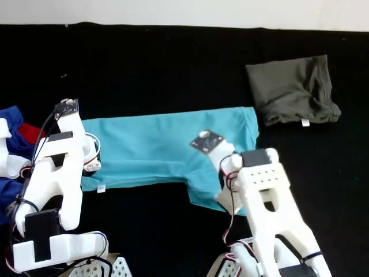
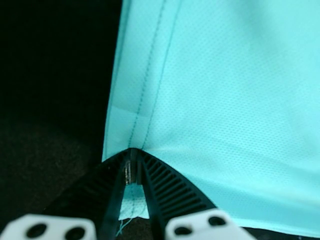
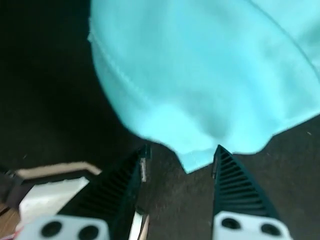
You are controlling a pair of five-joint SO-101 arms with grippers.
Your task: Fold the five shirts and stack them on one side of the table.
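**Left pinching the turquoise hem, right open at the sleeve**

I have the turquoise knit shirt (image 1: 161, 150) lying flat across the middle of the black cloth-covered table (image 1: 144, 63). Its long side runs across the table between my two arms, and one sleeve sticks out on the near side towards the right arm (image 1: 265, 190).

The left gripper (image 2: 132, 165) is closed tight on the shirt's stitched hem corner. The two black ribbed fingers (image 2: 160, 185) meet at their tips, and a small strip of turquoise fabric (image 2: 225, 100) shows pinched between them. From overhead, the left arm (image 1: 57, 173) stands over the left end of the shirt, and a small white label (image 1: 101, 188) lies at the hem just beside it.

The right gripper (image 3: 181, 152) is spread wide and holds nothing. The sleeve's rounded edge (image 3: 200, 75) lies just ahead of the fingertips, with its lowest corner dipping between them. I cannot tell whether the fingers touch the cloth.

A folded olive-grey shirt (image 1: 294, 89) sits at the far right of the table, just apart from the turquoise one. A heap of blue, red and white garments (image 1: 11, 144) lies at the left edge, beside the left arm.
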